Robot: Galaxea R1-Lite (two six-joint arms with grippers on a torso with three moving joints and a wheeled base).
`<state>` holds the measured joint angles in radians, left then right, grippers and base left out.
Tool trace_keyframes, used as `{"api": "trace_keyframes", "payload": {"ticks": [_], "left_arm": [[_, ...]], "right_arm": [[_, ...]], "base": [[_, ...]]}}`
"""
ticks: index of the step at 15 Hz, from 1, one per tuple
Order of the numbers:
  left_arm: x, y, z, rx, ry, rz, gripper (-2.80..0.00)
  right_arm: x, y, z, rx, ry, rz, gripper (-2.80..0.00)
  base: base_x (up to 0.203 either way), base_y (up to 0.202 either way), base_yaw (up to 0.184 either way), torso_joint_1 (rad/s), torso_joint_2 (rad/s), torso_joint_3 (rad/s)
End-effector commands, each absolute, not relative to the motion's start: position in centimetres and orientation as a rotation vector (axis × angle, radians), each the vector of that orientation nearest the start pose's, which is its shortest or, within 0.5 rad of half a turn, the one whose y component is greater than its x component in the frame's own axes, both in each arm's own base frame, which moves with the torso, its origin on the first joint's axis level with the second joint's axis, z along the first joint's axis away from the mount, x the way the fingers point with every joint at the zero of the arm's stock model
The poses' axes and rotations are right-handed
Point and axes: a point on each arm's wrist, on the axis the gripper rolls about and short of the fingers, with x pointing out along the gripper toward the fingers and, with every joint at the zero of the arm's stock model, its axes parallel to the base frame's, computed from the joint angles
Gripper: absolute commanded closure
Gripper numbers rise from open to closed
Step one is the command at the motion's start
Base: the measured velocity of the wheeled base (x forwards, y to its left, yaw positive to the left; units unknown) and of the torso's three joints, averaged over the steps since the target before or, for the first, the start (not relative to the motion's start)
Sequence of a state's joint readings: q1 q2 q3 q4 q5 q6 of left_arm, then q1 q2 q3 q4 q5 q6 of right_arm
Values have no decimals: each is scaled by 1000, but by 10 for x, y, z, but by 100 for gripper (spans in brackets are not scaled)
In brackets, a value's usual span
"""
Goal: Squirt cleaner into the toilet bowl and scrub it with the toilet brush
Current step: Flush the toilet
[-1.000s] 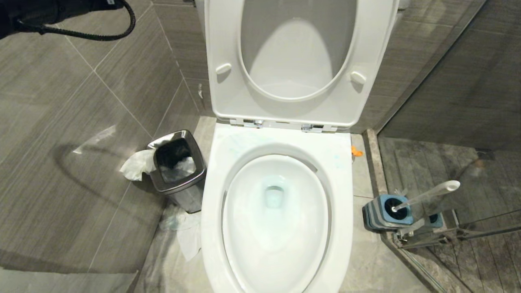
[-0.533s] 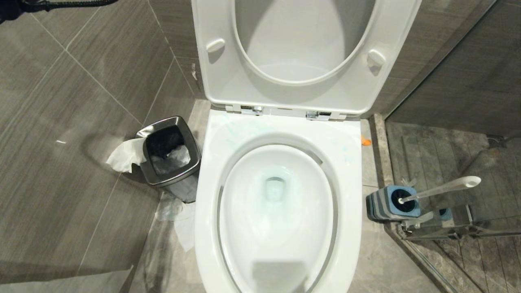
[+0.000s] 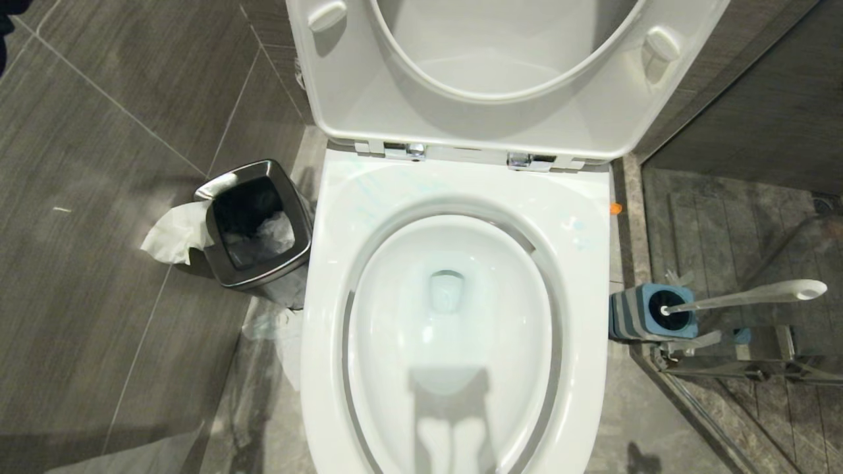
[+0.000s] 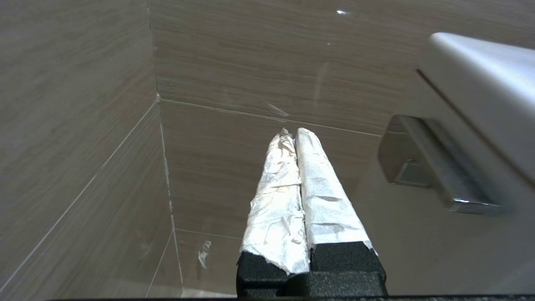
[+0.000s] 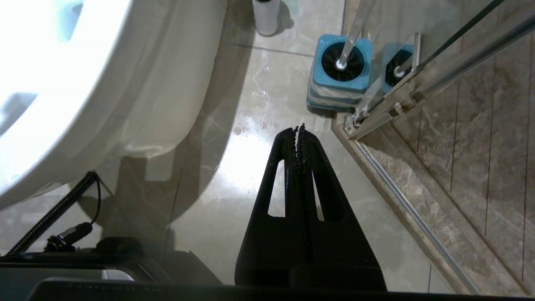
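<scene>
Head camera steeply above toilet bowl (image 3: 454, 197); wrists lower.

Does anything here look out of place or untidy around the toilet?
Yes. White tissue hangs over the rim of the steel bin instead of lying inside, and more crumpled paper lies on the floor between the bin and the toilet bowl. The toilet brush leans in its holder, as expected.

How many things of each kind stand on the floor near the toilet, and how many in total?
Toilet bowl: 1
Toilet brush: 1
Brush holder, blue and grey: 1
Steel bin: 1
Small white canister, seen only in the right wrist view: 1
Total: 5
</scene>
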<state>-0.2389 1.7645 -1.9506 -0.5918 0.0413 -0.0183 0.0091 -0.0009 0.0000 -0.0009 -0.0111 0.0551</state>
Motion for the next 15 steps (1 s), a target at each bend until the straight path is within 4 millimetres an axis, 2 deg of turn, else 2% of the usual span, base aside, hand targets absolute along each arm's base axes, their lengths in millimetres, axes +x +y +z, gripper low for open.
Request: {"api": "trace_keyframes", "payload": {"ticks": [1, 6, 10, 15], "left_arm": [[276, -66, 477, -133, -816, -194, 0], [270, -62, 481, -151, -847, -159, 0], [267, -58, 483, -274, -837, -46, 0], [262, -59, 485, -255, -843, -54, 0]], "right_arm": [[-23, 0, 76, 55, -1, -2, 0], [-23, 0, 76, 55, -1, -2, 0], [-23, 0, 76, 55, 0, -1, 0], [-23, 0, 76, 55, -1, -2, 0]], "base": [[0, 0, 0, 5, 2, -202], [0, 0, 0, 2, 4, -157], [0, 0, 0, 1, 1, -9], [0, 0, 0, 0, 0, 0]]}}
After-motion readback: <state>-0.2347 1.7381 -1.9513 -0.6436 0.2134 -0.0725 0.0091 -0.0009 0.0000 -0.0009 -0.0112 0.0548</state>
